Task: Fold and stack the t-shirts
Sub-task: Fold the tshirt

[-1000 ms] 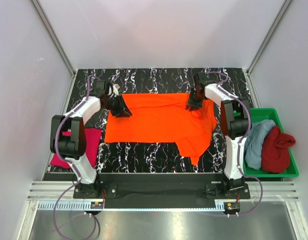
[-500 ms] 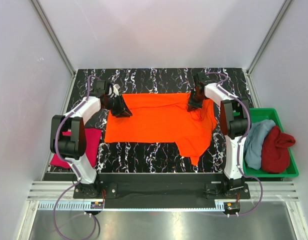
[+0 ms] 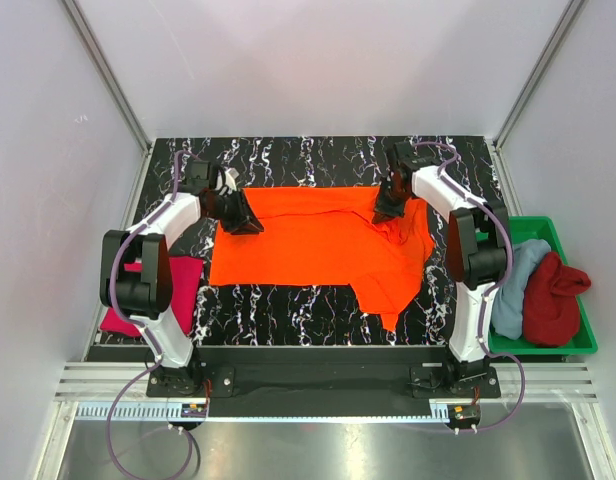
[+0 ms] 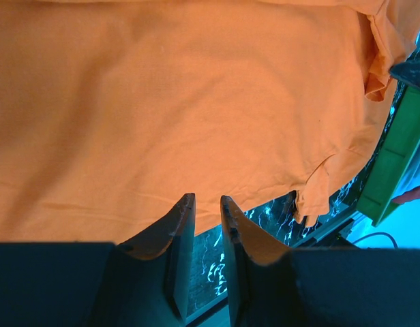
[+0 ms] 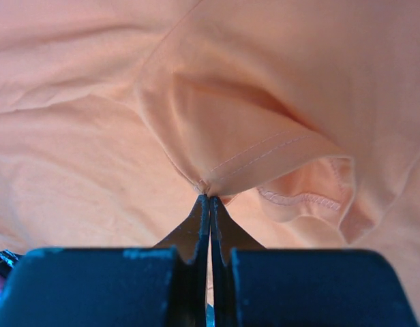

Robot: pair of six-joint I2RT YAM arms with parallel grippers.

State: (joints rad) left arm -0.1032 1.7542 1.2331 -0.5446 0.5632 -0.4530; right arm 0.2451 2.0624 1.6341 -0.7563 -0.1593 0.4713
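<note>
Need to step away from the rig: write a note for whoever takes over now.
Right gripper: shut, pinching a fold of the orange shirt.
Left gripper: narrowly open at that shirt's edge, no grip visible.
Orange shirt is spread on the table, partly folded. Magenta shirt lies flat at the table's left. Light blue shirt and dark red shirt are bunched in the green tray.
Left: fold orange, blue and red; stack all.

The top view is bright and sharp, with soft, even light and only faint shadows. In the right wrist view the orange t-shirt [image 5: 94, 136] looks pale and washed out. The left wrist view is dimmer.
</note>
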